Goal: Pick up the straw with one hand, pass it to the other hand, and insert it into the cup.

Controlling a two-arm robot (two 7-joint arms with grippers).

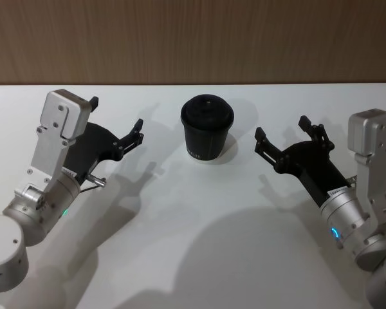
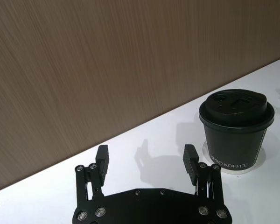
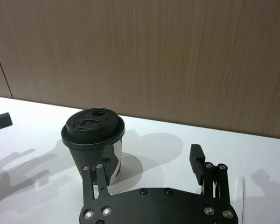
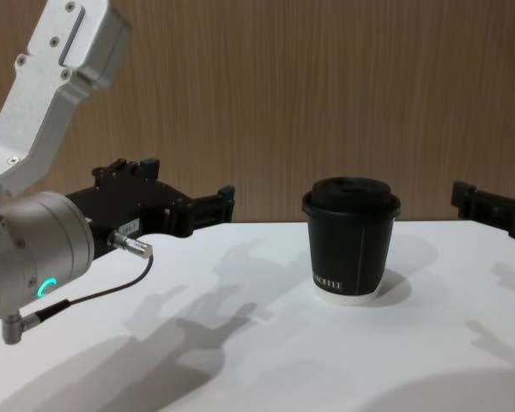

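Barely begun: left hand (image 1: pixel 116 114) and right hand (image 1: pixel 282 129) spread wide, empty, flanking lidded cup (image 1: pixel 207 129) mid-table (image 1: pixel 193 225). Faint white line beside right hand, likely straw (image 3: pixel 242 198), ungrasped. Pickup, handover, insertion ahead.

Bright, even overhead light falls on the white desk (image 1: pixel 180 193), casting soft, overlapping grey shadows beside the cup (image 1: pixel 207 129), and every view is in fairly sharp focus.

White table (image 1: pixel 193 244), bare and matte, before a brown wood-grain wall (image 1: pixel 193 38)
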